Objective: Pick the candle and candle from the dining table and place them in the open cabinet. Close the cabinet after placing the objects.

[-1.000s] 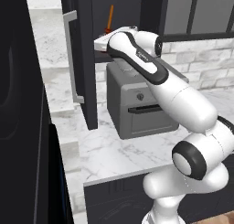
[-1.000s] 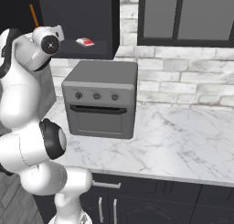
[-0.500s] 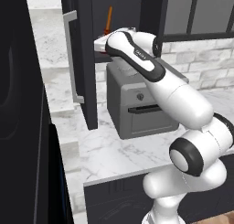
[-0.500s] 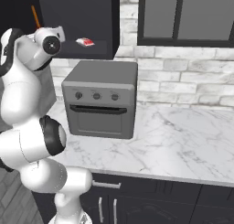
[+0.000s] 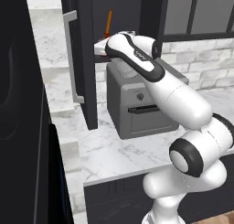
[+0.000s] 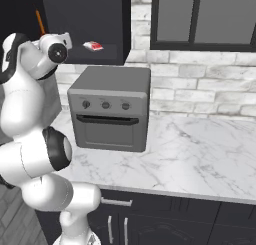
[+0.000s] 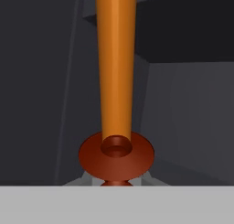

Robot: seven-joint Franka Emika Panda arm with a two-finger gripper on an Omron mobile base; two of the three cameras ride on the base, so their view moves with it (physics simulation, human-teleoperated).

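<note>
While we look along the gripper (image 7: 117,184), the candle (image 7: 116,63) rises straight up from it, an orange taper set in a red-brown holder (image 7: 116,153) whose stem drops to the bottom of the hand view, where the fingertips are. We can just see the fingers' tips there, and the jaws are closed narrow and, by our reading, closed on that holder. The taper's long axis runs across the hand, and in the left base view it stands upright, its orange tip (image 5: 109,23) showing above the wrist, inside the dark cabinet (image 5: 132,8). So the candle is already within the opening and just above the shelf (image 5: 101,48); whether the base touches the shelf we cannot tell. We judge the coming move to be a short lowering and release.

A small red and white thing (image 6: 93,46) lies further along the same shelf, apart from the candle. The door (image 5: 81,58) hangs open to the arm's left, its silver handle (image 5: 71,54) facing outward. Below the cabinet a grey toaster oven (image 6: 111,114) sits on the marble bench (image 6: 200,154), against a pale brick wall (image 6: 200,84).
</note>
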